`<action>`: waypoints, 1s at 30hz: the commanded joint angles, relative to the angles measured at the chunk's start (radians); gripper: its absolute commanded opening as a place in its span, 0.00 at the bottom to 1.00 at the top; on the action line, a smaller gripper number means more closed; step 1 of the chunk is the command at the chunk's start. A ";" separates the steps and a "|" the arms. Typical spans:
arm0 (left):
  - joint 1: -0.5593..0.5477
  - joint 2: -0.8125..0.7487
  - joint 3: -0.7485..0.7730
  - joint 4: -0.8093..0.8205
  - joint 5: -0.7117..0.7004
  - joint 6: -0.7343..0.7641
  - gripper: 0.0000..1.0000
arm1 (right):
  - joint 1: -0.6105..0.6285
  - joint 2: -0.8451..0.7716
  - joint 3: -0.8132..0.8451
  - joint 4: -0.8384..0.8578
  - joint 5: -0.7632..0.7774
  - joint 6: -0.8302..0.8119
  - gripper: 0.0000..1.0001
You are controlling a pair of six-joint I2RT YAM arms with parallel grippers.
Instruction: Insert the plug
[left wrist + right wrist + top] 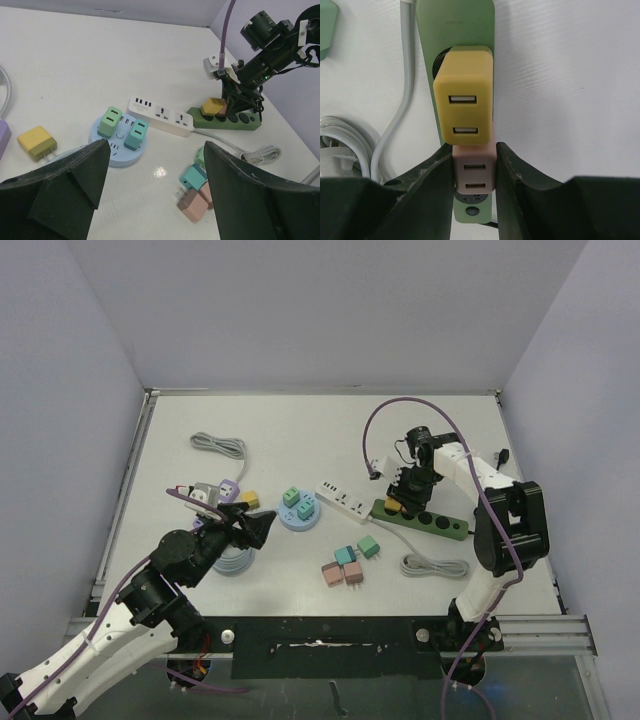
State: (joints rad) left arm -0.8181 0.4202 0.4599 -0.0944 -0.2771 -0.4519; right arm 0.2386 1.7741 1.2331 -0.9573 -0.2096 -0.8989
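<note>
A pink plug (474, 174) stands on the green power strip (455, 25), just to the right of a yellow plug (464, 95) seated in that strip. My right gripper (475, 150) is shut on the pink plug, one finger pressed on each side. The strip's power button shows just below the plug. From above, the right gripper (408, 492) points down at the left end of the green power strip (435, 523). My left gripper (156, 150) hangs open over bare table, nothing between its fingers, close to the round blue strip (117, 145).
A white power strip (345, 501) lies left of the green one. The round blue strip (298, 512) carries two green plugs. Loose pink and teal plugs (345, 565) lie mid-table, with a coiled grey cable (433, 566) to their right. A yellow plug (247, 499) sits at left.
</note>
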 commanded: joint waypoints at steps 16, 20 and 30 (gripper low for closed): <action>0.004 0.038 0.041 0.011 0.020 0.008 0.74 | -0.012 -0.318 -0.187 0.251 -0.021 0.034 0.71; 0.003 0.033 0.045 -0.004 0.027 -0.009 0.75 | -0.024 -0.426 -0.191 0.292 -0.018 0.109 0.72; 0.004 0.079 0.020 -0.006 0.013 -0.120 0.74 | -0.023 -0.778 -0.334 0.541 -0.266 0.746 0.74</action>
State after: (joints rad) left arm -0.8181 0.4728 0.4603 -0.1242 -0.2653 -0.5152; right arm 0.2165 1.1343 1.0042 -0.6163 -0.3401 -0.5049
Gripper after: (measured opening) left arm 0.743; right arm 0.722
